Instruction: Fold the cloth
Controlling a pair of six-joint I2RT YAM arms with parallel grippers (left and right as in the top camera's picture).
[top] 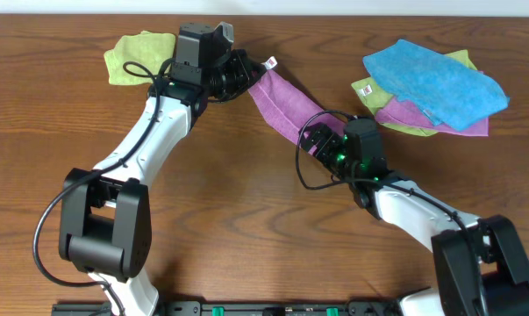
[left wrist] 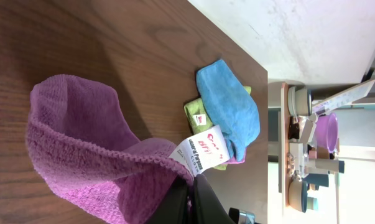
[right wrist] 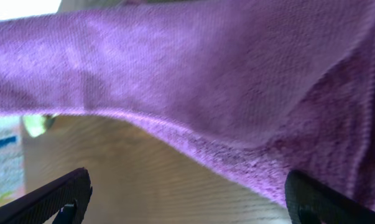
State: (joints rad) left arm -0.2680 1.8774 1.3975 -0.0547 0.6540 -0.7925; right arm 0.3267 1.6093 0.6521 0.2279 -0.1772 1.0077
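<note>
**Purple cloth strung between 2 arms, only 1 of them gripping**

The magenta-purple cloth [top: 283,104] is drawn out into a long, bunched band running diagonally across the far middle of the wooden table [top: 246,219]. Its upper end is at the left gripper [top: 245,75], which is clenched on the corner bearing the small white tag [top: 270,63]. The left wrist view shows the tag sticking out right beside the dark fingers, with the rest of the cloth sagging away in a loose fold onto the wood.

The lower end of the band reaches the right gripper [top: 313,137]. Its jaws are spread wide. In the right wrist view 1 black fingertip [right wrist: 53,199] sits at each lower corner, and the cloth stretches across above them with bare tabletop showing underneath. The fingers are not closed on the cloth there.

A light green cloth [top: 138,54] lies crumpled at the far left, just behind the left arm. Well apart at the far right sits a pile with a bright blue cloth [top: 435,81] on top, and green and purple edges show beneath it.
</note>
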